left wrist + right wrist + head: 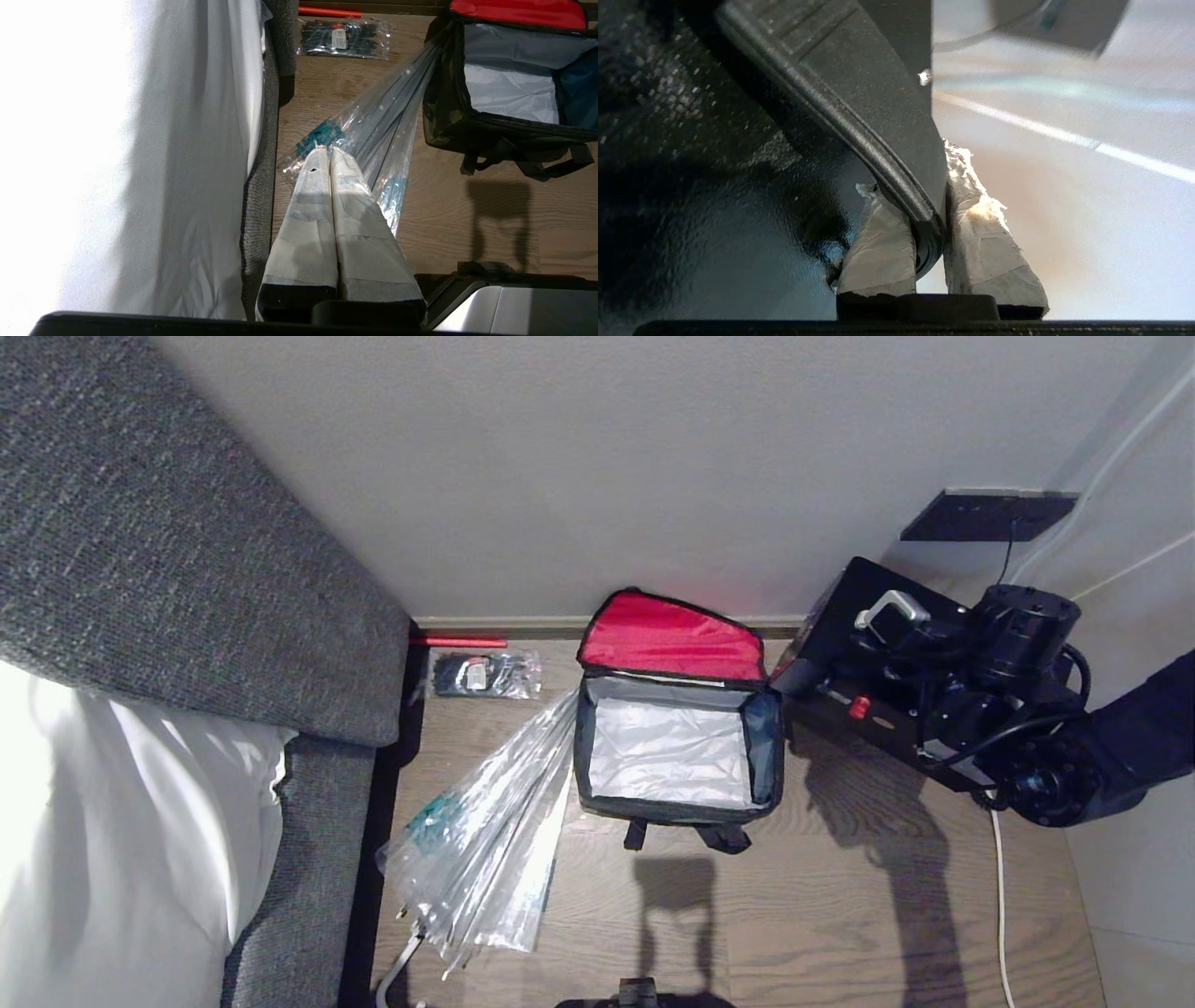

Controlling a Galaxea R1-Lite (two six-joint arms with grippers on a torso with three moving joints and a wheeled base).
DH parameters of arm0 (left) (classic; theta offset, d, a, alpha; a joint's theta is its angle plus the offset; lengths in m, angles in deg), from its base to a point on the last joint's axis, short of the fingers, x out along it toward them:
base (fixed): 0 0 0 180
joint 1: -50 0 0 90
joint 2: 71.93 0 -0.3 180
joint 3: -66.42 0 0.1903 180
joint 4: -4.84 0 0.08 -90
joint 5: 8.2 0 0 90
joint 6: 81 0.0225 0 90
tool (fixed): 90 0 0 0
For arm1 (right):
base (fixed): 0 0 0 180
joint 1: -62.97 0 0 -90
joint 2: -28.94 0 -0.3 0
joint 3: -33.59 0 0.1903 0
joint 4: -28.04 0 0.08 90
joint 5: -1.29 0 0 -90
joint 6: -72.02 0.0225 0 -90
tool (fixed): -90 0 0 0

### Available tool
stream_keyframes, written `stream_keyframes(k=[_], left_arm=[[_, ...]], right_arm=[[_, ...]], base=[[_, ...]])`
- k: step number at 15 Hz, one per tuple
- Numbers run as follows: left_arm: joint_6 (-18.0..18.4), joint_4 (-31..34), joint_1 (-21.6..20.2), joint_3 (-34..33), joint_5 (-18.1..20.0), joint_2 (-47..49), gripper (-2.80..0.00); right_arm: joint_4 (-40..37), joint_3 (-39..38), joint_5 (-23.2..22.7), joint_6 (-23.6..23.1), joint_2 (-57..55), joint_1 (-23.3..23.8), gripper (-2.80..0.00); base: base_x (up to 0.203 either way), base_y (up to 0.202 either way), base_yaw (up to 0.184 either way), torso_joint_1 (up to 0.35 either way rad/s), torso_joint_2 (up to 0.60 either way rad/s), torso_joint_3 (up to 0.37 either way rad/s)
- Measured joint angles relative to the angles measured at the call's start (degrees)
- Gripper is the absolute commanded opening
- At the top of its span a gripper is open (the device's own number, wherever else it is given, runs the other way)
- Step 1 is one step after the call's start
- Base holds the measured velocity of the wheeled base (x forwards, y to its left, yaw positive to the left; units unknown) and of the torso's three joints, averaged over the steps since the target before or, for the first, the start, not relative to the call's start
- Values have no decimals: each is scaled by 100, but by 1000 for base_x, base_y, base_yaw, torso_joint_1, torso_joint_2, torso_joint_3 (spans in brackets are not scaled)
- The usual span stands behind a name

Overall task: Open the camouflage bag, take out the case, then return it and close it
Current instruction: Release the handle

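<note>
Lying open on the floor in the head view, camouflage bag shows its red lid lining, with the case held aloft just right of it; no legible writing. Left wrist view: left gripper clenched, empty, above a clear umbrella. Right wrist view: right gripper grasping the case's handle.

A clear plastic umbrella lies beside a grey sofa.
</note>
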Motion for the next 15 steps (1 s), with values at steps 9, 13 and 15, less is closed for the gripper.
stream_keyframes(k=[9, 13, 15], left_arm=[[-1, 0, 0, 0, -2, 0, -280], [0, 0, 0, 0, -1, 0, -280], [0, 0, 0, 0, 0, 0, -280]], right_arm=[[-13, -49, -2, 870, -774, 429, -280], [-90, 76, 2, 892, -887, 647, -280], [-144, 44, -2, 896, -843, 675, -280]], base=[[0, 0, 0, 0, 0, 0], [0, 0, 0, 0, 0, 0], [0, 0, 0, 0, 0, 0]])
